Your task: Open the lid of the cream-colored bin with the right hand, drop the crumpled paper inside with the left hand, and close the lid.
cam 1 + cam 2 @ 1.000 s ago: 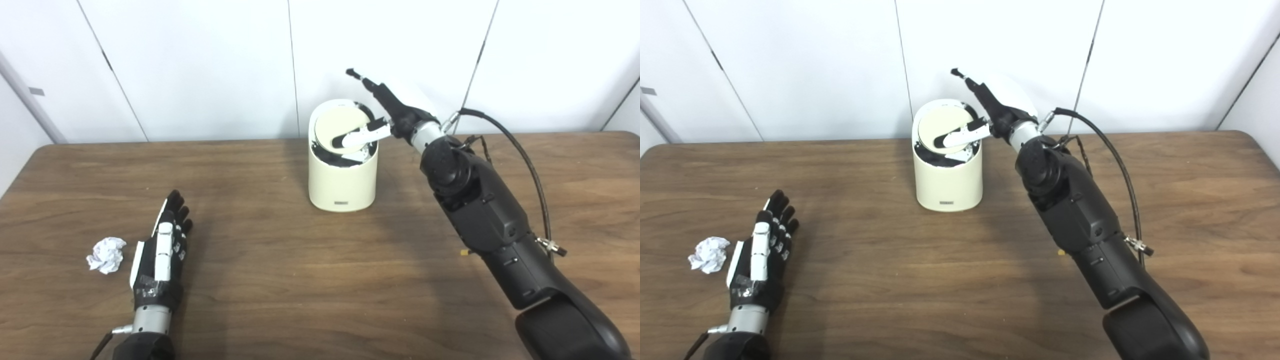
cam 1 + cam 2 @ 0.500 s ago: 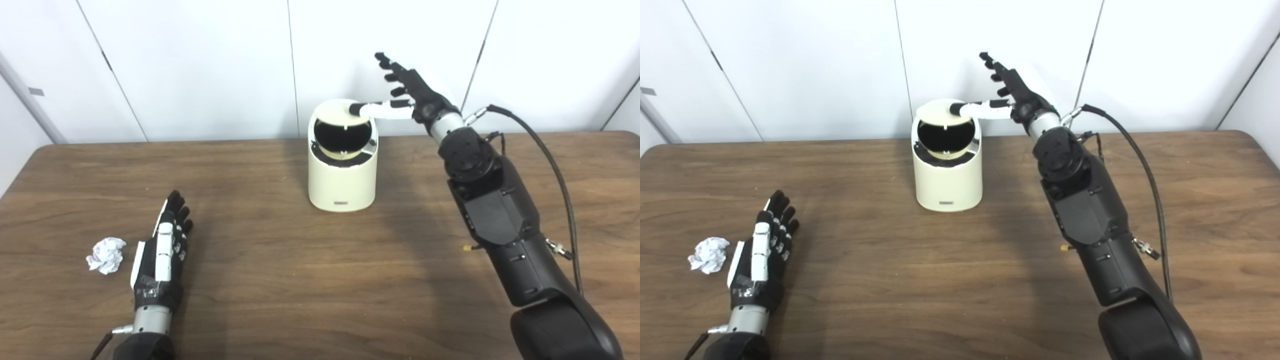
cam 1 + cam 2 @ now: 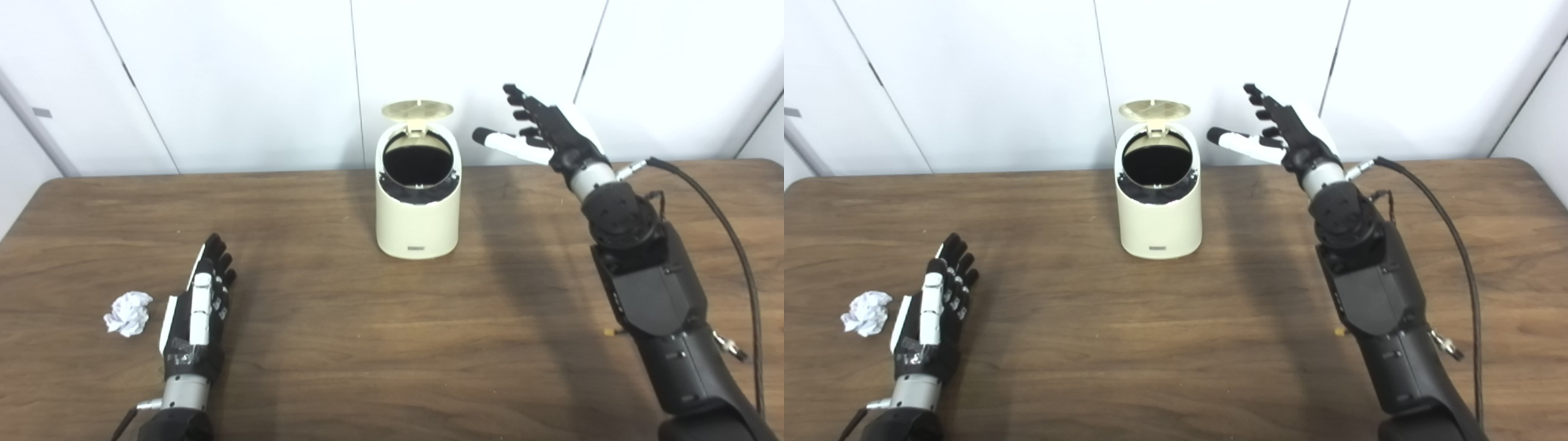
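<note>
Cream-colored cylindrical bin [image 3: 418,208] stands upright mid-table, round lid [image 3: 417,110] hinged up, mouth exposed. Right hand [image 3: 545,131] released, splayed beside it; left hand [image 3: 196,312] flat, empty, beside crumpled white paper [image 3: 127,313].

round dark mouth of cream-colored plastic bin [image 3: 418,164] open | raised round lid [image 3: 417,109] stands behind | right hand [image 3: 545,131] well aside

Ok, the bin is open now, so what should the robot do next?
Probably slide the left hand sideways to grab the white crumpled paper ball. The cream-colored bin has its round lid up, the paper lies on the wooden table beside that open hand, and the right hand is clear.
</note>
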Tool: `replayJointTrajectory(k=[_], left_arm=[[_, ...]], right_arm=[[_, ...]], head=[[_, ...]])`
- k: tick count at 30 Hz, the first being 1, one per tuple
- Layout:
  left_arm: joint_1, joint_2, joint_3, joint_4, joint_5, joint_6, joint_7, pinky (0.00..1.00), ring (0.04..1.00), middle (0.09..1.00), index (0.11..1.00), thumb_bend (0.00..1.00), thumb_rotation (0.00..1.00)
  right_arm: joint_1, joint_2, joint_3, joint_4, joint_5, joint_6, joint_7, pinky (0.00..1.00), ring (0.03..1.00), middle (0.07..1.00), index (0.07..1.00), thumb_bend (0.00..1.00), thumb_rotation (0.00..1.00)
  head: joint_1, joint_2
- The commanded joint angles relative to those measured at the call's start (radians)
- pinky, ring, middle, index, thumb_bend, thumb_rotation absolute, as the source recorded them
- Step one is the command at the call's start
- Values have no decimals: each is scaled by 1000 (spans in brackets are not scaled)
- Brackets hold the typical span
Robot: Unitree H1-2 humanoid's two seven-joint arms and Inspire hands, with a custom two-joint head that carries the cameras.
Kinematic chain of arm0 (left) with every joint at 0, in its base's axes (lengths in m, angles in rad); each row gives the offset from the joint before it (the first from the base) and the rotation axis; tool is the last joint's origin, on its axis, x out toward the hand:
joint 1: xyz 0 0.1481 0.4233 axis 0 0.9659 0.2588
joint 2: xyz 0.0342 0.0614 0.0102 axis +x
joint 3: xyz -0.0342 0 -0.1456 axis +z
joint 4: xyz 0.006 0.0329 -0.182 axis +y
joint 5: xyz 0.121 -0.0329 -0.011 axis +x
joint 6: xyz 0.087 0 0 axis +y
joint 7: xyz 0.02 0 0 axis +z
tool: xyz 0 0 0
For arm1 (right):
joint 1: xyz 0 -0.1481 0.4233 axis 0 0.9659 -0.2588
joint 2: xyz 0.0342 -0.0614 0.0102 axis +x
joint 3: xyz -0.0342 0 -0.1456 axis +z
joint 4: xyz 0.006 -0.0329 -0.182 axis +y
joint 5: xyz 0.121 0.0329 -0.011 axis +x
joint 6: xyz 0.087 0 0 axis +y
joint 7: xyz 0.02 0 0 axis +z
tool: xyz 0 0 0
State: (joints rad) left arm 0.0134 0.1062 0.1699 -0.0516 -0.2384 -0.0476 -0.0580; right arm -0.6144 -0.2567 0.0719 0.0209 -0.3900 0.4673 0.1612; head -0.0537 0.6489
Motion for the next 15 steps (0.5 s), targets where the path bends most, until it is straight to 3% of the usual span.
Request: replayJointTrajectory(k=[1, 10, 15], left_arm=[[-2, 5, 0, 9, -6, -15, -11, 1000, 1000, 1000, 1000, 545, 879], [-8, 14, 4, 7, -18, -12, -20, 1000, 1000, 1000, 1000, 519, 894], [-10, 14, 7, 4, -18, -4, -25, 1000, 1000, 1000, 1000, 522, 893]], right_arm=[[-29, -3, -32, -56, 24, 1, -1, 850, 894, 910, 914, 655, 636], [48, -10, -86, -94, 125, -43, -12, 887, 910, 910, 922, 612, 618], [101, -5, -109, -139, 158, -13, -11, 877, 919, 933, 928, 630, 725]], head=[[-3, -1], [-10, 2], [-13, 2]])
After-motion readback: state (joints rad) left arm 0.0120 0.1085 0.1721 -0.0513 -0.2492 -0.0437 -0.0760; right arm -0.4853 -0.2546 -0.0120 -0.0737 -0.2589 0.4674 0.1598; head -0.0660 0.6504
